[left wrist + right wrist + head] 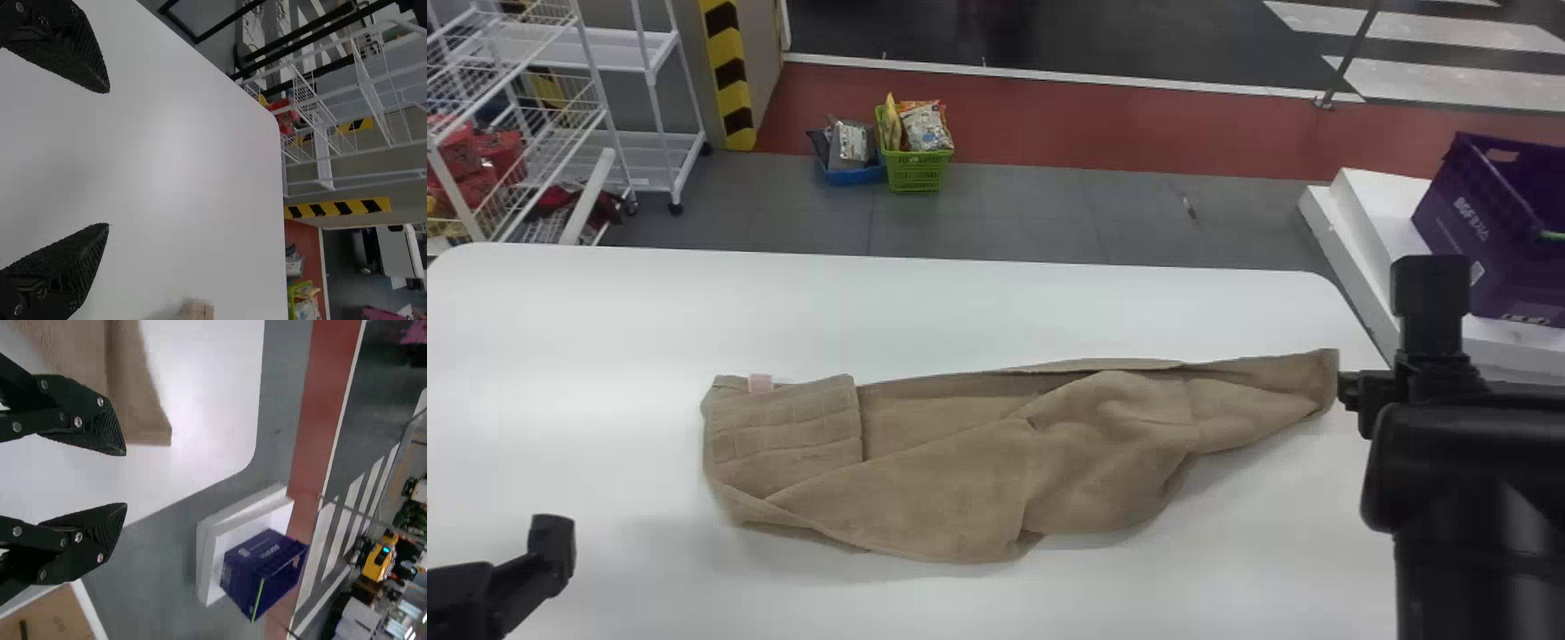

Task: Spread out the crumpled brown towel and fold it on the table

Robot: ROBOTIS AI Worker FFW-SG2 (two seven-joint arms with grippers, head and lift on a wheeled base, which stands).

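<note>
In the head view, the brown towel (951, 480) lies long and wrinkled across the table (605, 311), its left end folded, a pink tag (759, 383) there. The right gripper (1352, 391) is at its right end; the left gripper (552, 547) is well apart. The left wrist view shows spread fingers (63, 263); the right wrist view, parted fingers (107, 537) too.
</note>
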